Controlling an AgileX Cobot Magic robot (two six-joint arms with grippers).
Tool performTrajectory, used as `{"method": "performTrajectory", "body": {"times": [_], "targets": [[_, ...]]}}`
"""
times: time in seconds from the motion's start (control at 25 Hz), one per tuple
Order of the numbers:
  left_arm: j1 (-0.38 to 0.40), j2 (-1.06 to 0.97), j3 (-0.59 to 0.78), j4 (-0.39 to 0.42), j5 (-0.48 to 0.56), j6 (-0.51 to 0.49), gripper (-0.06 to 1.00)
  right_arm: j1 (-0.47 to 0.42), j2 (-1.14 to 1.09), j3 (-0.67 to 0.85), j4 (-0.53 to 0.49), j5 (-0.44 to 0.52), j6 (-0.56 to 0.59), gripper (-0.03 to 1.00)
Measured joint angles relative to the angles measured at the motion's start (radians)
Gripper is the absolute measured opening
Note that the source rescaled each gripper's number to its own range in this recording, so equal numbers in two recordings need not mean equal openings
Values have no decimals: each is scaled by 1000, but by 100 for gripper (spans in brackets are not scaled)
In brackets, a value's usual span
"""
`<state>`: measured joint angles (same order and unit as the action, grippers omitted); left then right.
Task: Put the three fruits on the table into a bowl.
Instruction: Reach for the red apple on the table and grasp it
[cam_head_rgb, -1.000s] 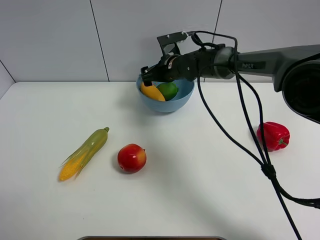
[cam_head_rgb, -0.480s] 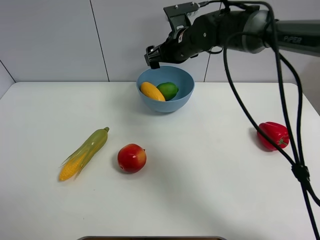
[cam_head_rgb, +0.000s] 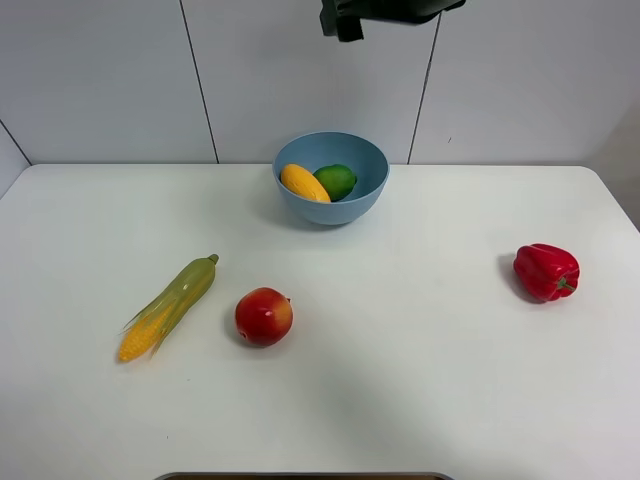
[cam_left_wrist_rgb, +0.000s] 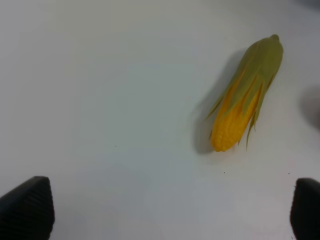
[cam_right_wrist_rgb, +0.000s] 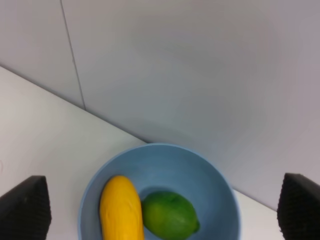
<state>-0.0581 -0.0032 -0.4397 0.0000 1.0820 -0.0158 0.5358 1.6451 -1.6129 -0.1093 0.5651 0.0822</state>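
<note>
Okay, two of three are in. The mango and the lime lie touching, side by side, inside the bowl, which sits at the back of the table near the wall. The apple is still out on the tabletop, front-left of the middle, just beside the corn and well apart from the bowl.

The right gripper is rising fast and away from the bowl, facing mostly the wall, jaws spread wide with nothing between them. My guess is it is going up to stay clear of the rim. The high camera catches only a dark bit of it at the top edge.

The left gripper is also spread wide and empty. It hovers over bare table with the corn ahead of it, and the high camera doesn't show it at all.

The corn and the bell pepper on the far right aren't wanted, so they should stay put.

The apple looks like the next pick. It sits on the left arm's side, so that arm probably has the shorter reach. It is round and could roll if nudged, and the corn is close enough to get clipped. The bowl is already partly full, so the apple is best released low over the free side.
</note>
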Motion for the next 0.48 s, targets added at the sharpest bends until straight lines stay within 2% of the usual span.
{"method": "performTrajectory", "body": {"times": [0.32, 0.48], "targets": [[0, 0, 0, 0, 0, 0, 100, 5, -201, 0, -16, 187, -3, 92], [0, 0, 0, 0, 0, 0, 100, 5, -306, 0, -16, 248, -30, 92]]}}
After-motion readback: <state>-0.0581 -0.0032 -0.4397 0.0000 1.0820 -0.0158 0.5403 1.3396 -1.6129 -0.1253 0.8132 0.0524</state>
